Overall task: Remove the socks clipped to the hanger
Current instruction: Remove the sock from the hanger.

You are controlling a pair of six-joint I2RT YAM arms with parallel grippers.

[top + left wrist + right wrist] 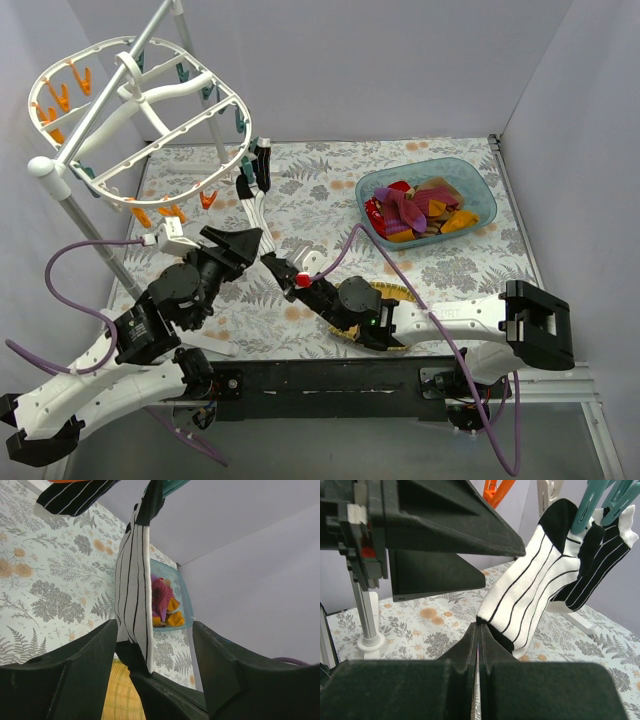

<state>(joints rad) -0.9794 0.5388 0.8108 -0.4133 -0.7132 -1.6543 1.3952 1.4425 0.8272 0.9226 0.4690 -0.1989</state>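
The white oval hanger (pixel 190 92) hangs at the back left with orange and teal clips. Two black-and-white striped socks remain clipped at its right edge. The white one with thin black lines (pixel 530 587) hangs from a teal clip (pixel 583 507), stretched down and forward. My right gripper (pixel 479 624) is shut on its black toe. A darker striped sock (pixel 602 562) hangs behind it. My left gripper (pixel 155 627) stands open around the white sock (pixel 132 585), a finger on either side, not touching. In the top view both grippers meet below the hanger, left gripper (pixel 252 238), right gripper (pixel 268 259).
A clear blue bin (pixel 480 185) at the back right holds several loose socks in red, purple and orange. The grey-white pole stand (pixel 95 235) rises at the left. A yellow woven basket stands under my right arm. Walls close the table on three sides.
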